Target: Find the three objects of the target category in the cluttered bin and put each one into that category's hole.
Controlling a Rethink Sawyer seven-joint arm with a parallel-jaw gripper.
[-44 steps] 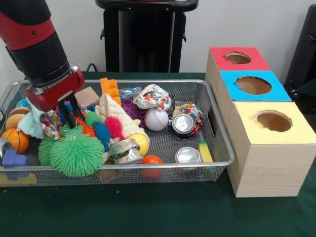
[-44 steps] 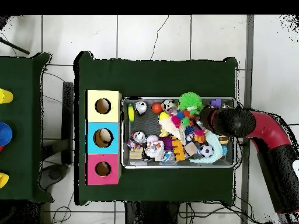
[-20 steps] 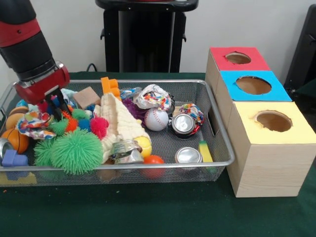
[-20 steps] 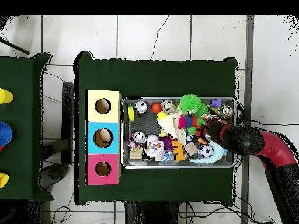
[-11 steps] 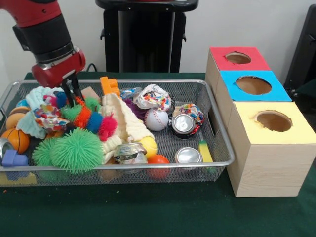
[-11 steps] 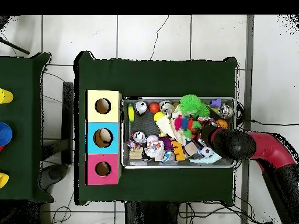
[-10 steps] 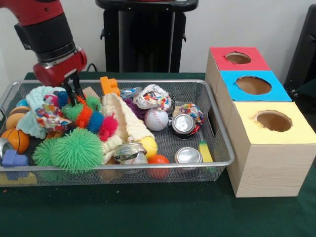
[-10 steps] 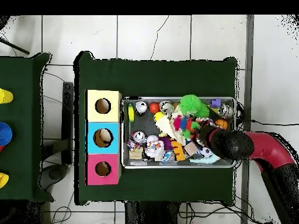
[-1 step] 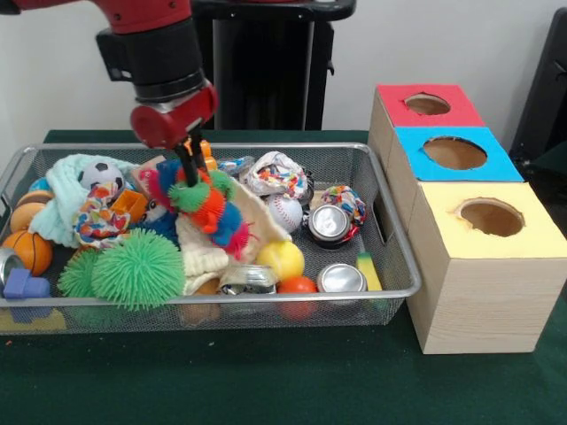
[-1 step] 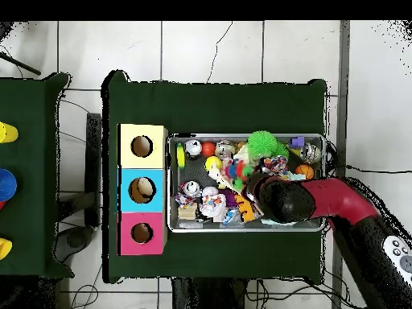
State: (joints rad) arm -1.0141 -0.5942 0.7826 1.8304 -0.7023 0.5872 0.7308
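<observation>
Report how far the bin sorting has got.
Possibly done: something pale shows inside the blue box's hole; the red and yellow holes look empty. In hand: the gripper is shut on the multicoloured fuzzy toy, still low inside the wire bin, not yet over any box. Left: deliver it, then keep searching the clutter.

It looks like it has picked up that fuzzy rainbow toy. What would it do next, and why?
Probably lift a little higher. The gripper is shut on the fuzzy toy, but the toy's lower end hangs down against the cream cloth inside the wire basket. It likely needs to clear the clutter and the rim before moving toward the boxes.
</observation>
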